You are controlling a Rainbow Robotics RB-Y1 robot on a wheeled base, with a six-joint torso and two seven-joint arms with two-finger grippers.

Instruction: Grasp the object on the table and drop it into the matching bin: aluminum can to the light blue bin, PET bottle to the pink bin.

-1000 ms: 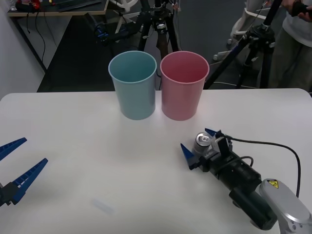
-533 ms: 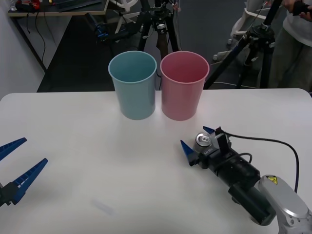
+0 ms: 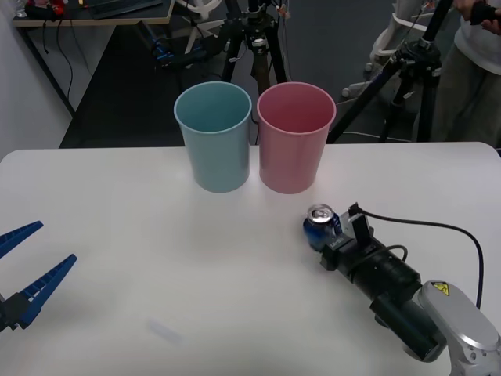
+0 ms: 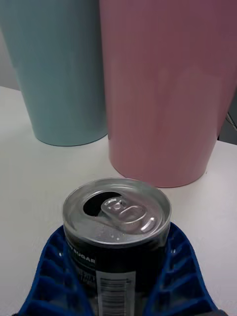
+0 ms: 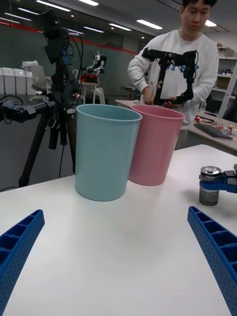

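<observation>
The aluminum can (image 3: 320, 213) stands upright on the white table (image 3: 117, 204), in front of the pink bin (image 3: 296, 137) and a little to its right. My right gripper (image 3: 322, 233) is shut on the can. In the right wrist view its blue fingers (image 4: 52, 269) press both sides of the can (image 4: 117, 217), with the silver top and pull tab showing. The light blue bin (image 3: 215, 137) stands touching the pink bin on its left. My left gripper (image 3: 27, 262) rests open at the table's near left, far from the can (image 5: 210, 185).
Both bins (image 4: 54, 74) (image 4: 168, 89) are much taller than the can and stand close behind it. Tripods (image 3: 250, 39) and a person (image 5: 180, 64) holding a device are beyond the table's far edge. A black cable (image 3: 438, 227) trails from the right arm.
My right gripper's fingers, open on either side of the can before, have shut on it. The left arm has not moved.
</observation>
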